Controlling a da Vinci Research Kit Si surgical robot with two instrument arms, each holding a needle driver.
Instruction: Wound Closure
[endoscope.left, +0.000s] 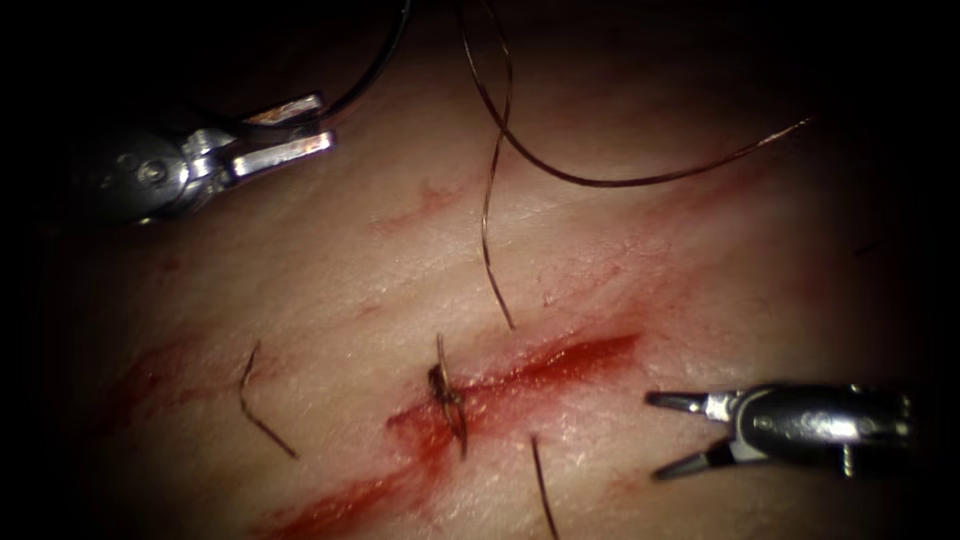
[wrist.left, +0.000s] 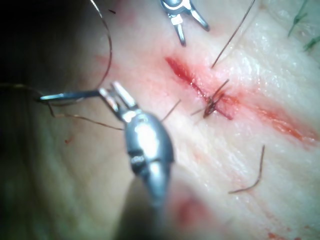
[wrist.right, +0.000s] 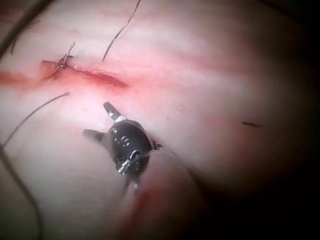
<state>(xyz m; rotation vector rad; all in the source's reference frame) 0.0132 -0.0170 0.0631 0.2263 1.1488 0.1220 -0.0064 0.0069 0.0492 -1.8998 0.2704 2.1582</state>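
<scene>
So far, one stitch is seen done. Far L, the left end effector is held well away from the cut, its jaws narrow and closed on the needle near one end; the needle is clear of the tissue. A cut thread end is left lying L of the wound. At mid-cut a knotted stitch is set across both edges. Loose thread is draped above. To the R of the stitch the cut is judged unclosed, w/ red fluid along it. Far R, the right end effector is spread wide, w/ nothing held, near the cut's R end.
</scene>
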